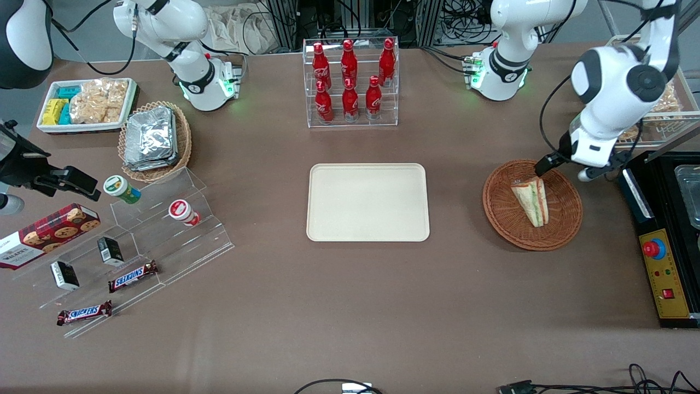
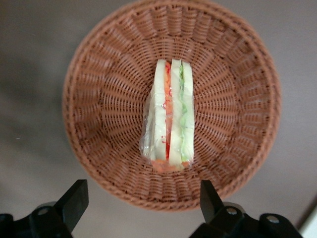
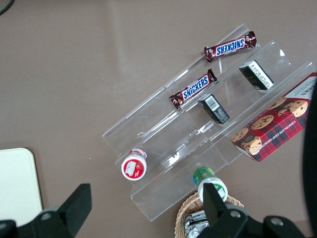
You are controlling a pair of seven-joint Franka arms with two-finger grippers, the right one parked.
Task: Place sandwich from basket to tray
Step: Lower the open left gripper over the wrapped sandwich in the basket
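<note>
The wrapped triangular sandwich [image 1: 531, 200] [image 2: 170, 116] lies in the middle of the round reddish-brown wicker basket [image 1: 503, 224] [image 2: 99, 124], its white bread and red and green layers showing. My left gripper [image 1: 566, 168] [image 2: 142, 201] hangs open above the basket's rim, on the side farther from the front camera. Nothing is between its fingers, and it does not touch the sandwich. The cream tray [image 1: 367, 202] [image 3: 17, 183] lies bare at the table's middle, beside the basket toward the parked arm's end.
A clear rack of red bottles [image 1: 350, 82] stands farther back than the tray. A black box with a red stop button [image 1: 659, 262] sits close beside the basket at the working arm's end. Snack shelves [image 1: 136, 246], a foil-packet basket [image 1: 156, 139] and a white snack tray [image 1: 87, 104] lie toward the parked arm's end.
</note>
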